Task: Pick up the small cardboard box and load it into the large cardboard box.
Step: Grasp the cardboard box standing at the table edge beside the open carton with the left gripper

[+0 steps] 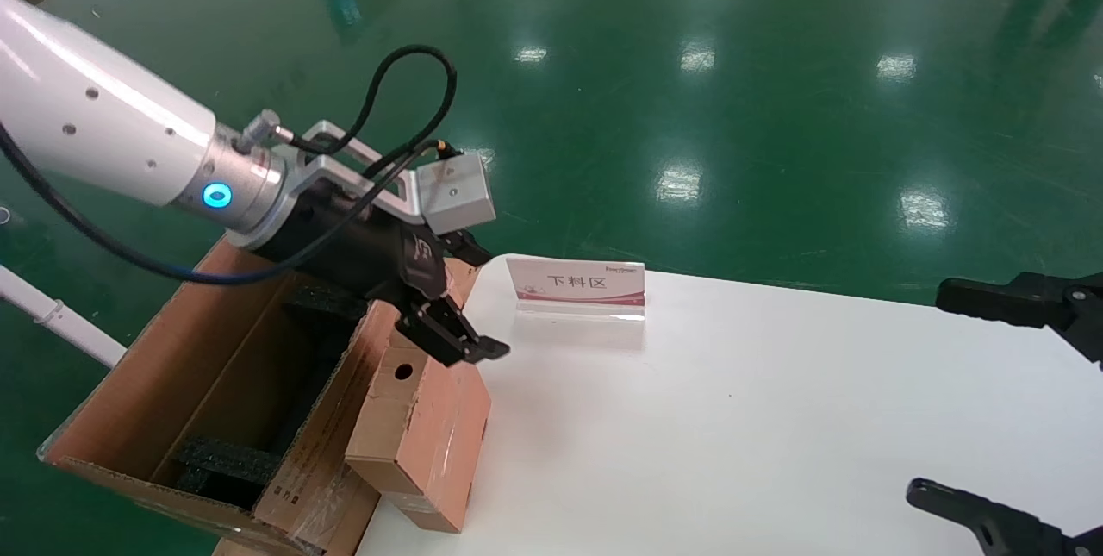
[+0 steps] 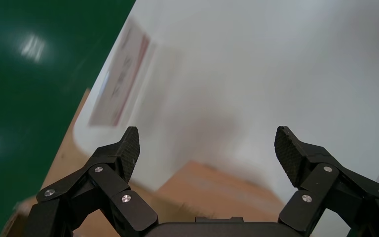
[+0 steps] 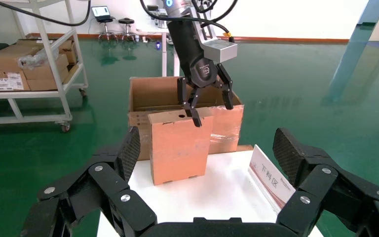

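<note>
The left arm (image 1: 95, 121) is showing a glossy white shell, a silver wrist collar with a glowing blue ring light (image 1: 216, 195), looping black cables and a grey camera block. Both grippers, left gripper (image 1: 470, 302) and right gripper (image 3: 205, 148), are wearing black linked fingers with silver screws and textured pads (image 2: 131, 144).

1. A glossy green floor (image 1: 689, 65) surrounds the white table (image 1: 775, 418), mirroring ceiling lights as bright patches.
2. A placard (image 1: 577, 287) stands at the table's far edge.
3. Beyond the table – a white rack (image 3: 39, 94) holding cartons (image 3: 15, 64).
4. Behind the rack, a white wall (image 3: 301, 15) with stools (image 3: 126, 24) – and a laptop (image 3: 100, 11).
</note>
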You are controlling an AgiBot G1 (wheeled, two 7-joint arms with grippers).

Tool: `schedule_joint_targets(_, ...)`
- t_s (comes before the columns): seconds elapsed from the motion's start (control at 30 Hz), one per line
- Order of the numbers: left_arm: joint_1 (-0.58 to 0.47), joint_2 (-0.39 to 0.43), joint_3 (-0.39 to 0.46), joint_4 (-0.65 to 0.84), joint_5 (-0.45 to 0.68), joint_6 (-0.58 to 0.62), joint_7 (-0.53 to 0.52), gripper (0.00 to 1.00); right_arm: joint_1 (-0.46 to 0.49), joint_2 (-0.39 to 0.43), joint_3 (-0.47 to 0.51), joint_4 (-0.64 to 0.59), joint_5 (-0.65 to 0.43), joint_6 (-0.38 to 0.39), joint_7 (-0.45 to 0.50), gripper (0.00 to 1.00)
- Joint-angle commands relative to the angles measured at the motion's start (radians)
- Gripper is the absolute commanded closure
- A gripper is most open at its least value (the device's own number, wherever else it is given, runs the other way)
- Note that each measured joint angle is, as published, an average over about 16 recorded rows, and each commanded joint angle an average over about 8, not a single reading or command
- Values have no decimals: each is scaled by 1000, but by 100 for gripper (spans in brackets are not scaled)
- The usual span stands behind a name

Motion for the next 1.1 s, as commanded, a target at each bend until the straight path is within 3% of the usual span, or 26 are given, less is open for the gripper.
schedule_joint_targets(0.03,-43,8,46,1,19,1,-41,0,0,0,0,0,0,0,0,0)
schedule_joint_targets(0.47,-255,16,371,0,12,3,-295,0,0,0,-1,0,1,0,-1,0)
schedule_joint_targets(0.87,-393,15,603,-6,-84,-5,-402,0,0,1,-2,0,1,1,-1,0)
schedule_joint_targets(1.1,-442,5,677,-15,-111,-22,-427,0,0,1,-2,0,2,1,-1,0)
